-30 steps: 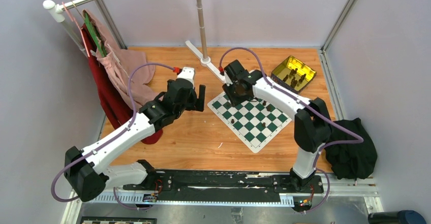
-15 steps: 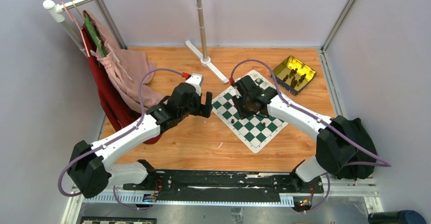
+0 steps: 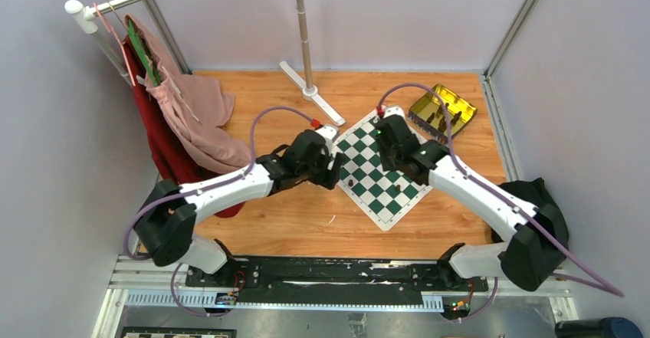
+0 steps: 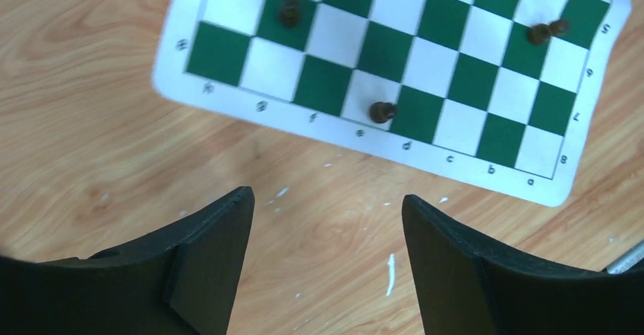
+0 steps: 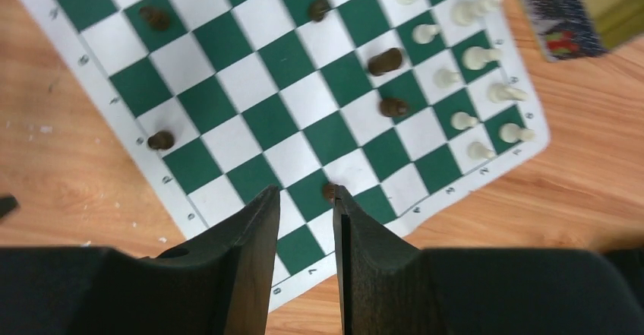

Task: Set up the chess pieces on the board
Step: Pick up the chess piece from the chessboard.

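Observation:
The board (image 3: 381,187), a green and white checked mat, lies right of the table's centre. In the right wrist view several white chess pieces (image 5: 471,55) stand along its right edge and dark ones (image 5: 385,61) are scattered over it. My right gripper (image 5: 304,194) hangs above the board's near squares, open by a narrow gap with board showing between the fingers. A dark piece (image 5: 329,191) peeks out at the right fingertip. My left gripper (image 4: 326,206) is open over bare wood just off the board's (image 4: 410,46) edge. The nearest dark piece (image 4: 382,111) stands beyond its tips.
A gold tin (image 3: 442,110) holding dark pieces sits at the back right. Pink and red garments (image 3: 184,112) hang from a rack on the left, whose pole base (image 3: 310,91) stands at the back. A black cloth (image 3: 536,223) lies at the right edge.
My left arm has swung right to the board's left corner and its jaws have narrowed somewhat. My right arm has moved rightward over the board.

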`<state>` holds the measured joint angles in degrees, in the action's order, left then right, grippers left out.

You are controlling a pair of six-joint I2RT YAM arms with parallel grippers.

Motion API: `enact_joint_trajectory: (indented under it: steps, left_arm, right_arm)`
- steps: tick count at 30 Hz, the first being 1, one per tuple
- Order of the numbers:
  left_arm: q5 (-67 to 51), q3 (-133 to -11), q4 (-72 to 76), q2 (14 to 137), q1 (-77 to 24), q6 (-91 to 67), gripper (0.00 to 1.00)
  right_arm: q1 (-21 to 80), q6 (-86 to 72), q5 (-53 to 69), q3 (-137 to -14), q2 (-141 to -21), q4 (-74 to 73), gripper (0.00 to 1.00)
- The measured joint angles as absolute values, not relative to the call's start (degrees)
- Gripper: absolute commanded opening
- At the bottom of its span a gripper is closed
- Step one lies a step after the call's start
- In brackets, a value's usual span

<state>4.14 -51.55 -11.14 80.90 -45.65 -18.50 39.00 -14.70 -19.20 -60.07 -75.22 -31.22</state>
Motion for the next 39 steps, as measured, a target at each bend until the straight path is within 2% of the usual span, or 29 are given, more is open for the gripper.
enact_joint_trajectory:
  steps: [7,10,16,32,39]
  left_arm:
    - [3.2,-60.6,-12.0,91.5,-51.4,-15.8,0.72]
    - [3.2,-63.7,-12.8,95.0,-52.8,-15.1,0.63]
    - [4.4,-67.1,-14.9,100.5,-53.4,-15.1,0.55]
    - [9.1,-74.1,-18.4,109.0,-53.8,-16.5,0.54]
    - [10.8,-75.9,-19.7,110.8,-53.8,-17.4,0.46]
  right_arm:
    - [31.2,-16.3,-23.0,-57.7,-68.4,-31.2,0.36]
    - [28.9,-16.6,-23.2,-56.3,-67.2,-31.3,0.36]
    - [27.9,-16.6,-23.2,-55.2,-65.6,-31.2,0.36]
    - [25.9,-15.8,-22.2,-54.3,-64.8,-29.8,0.36]
    - [24.8,-15.2,-21.7,-54.0,-64.8,-29.1,0.36]
